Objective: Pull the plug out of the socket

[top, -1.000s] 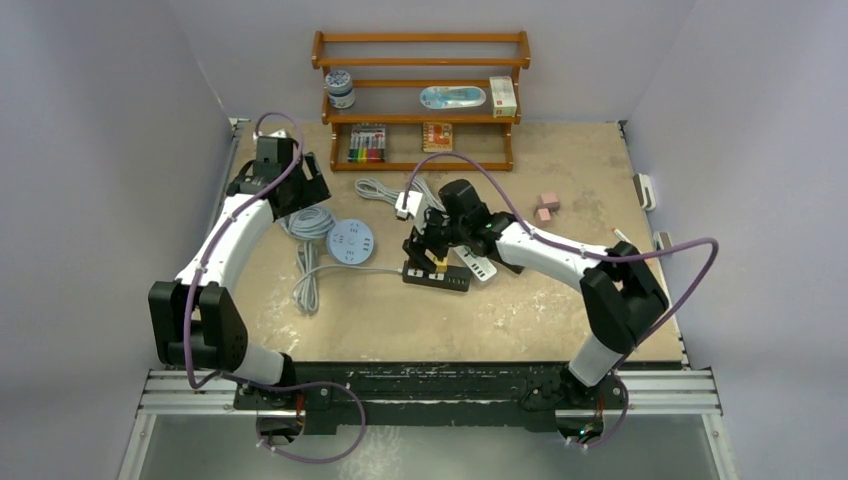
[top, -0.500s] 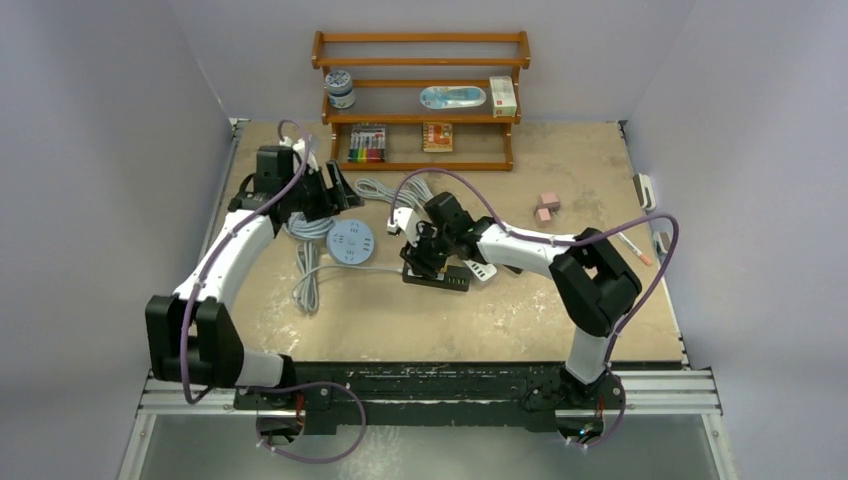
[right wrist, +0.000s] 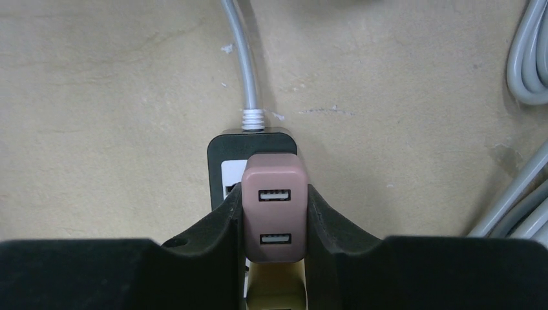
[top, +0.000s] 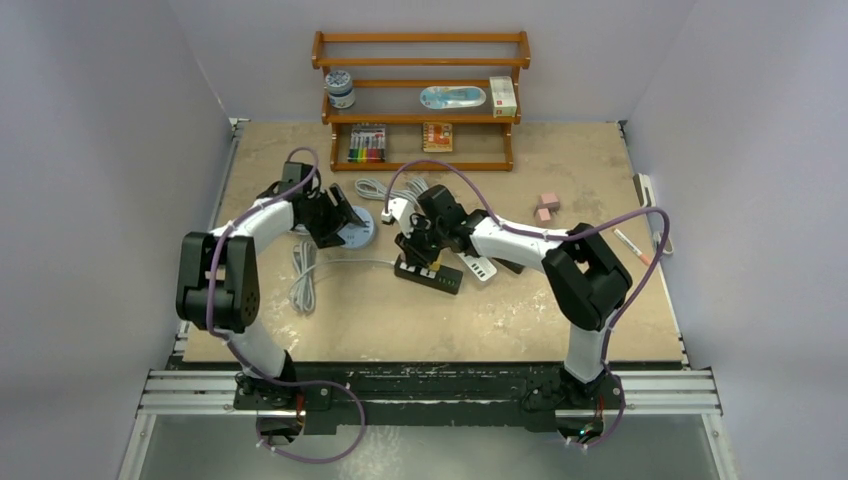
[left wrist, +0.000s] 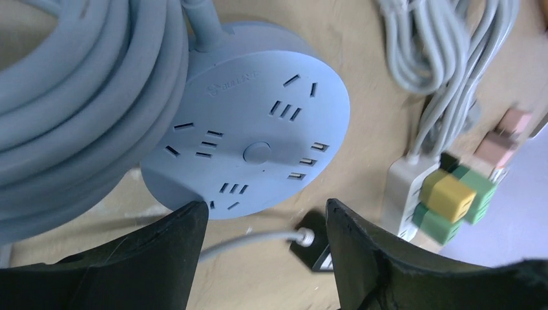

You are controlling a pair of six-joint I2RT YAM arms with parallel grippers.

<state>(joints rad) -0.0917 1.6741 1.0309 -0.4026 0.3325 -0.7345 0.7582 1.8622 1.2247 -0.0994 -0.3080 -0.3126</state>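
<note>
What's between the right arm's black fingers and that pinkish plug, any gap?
Nothing. In the right wrist view, the right gripper has its fingers pressed directly against both sides of the pink plug, seated in the black power strip.

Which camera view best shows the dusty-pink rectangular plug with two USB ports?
The right wrist view: the dusty-pink rectangular plug fills the centre, sitting on the black power strip, pinched by the right gripper. In the top external view the gripper mostly hides it. The left wrist view shows only that strip's cord end.
</note>
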